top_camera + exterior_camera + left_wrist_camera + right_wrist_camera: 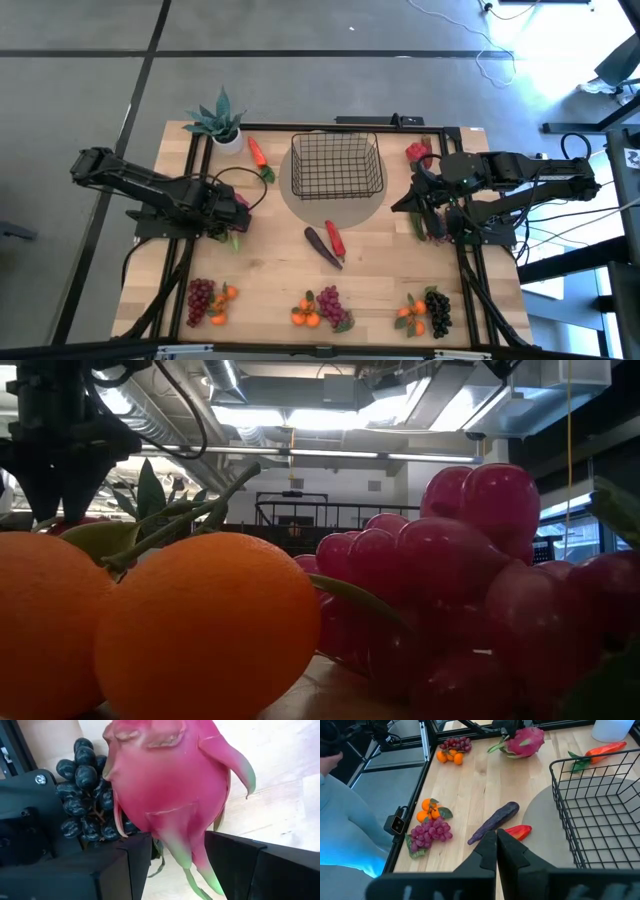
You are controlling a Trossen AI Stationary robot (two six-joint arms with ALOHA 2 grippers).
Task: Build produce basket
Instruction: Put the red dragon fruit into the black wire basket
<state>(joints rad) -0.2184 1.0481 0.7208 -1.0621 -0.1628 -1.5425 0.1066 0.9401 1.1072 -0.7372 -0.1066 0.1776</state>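
Note:
The black wire basket (pixel 337 165) stands on a grey round mat at the table's far middle. My left gripper (pixel 236 214) is at the table's left, part open around a pink-red dragon fruit (pixel 170 785), which also shows in the right wrist view (pixel 526 742). A black grape bunch (pixel 85 795) lies behind the fruit. My right gripper (pixel 496 840) is shut and empty, right of the basket. A dark eggplant (pixel 322 247) and a red pepper (pixel 335 238) lie near the mat's front edge. My left gripper has its two fingers (pixel 137 860) on either side of the dragon fruit's tapering, green-tipped end (pixel 177 837), which fills the gap between them. The wide body lies beyond the fingertips. In the right wrist view the fruit appears to rest on the table.
A potted plant (pixel 222 122), a carrot (pixel 258 152) and a red pepper (pixel 418 152) lie along the far side. Grape bunches with oranges lie along the near edge: red (pixel 205 300), purple (pixel 325 308), black (pixel 430 312). A person's light-blue sleeve (pixel 340 825) shows beyond the table's edge.

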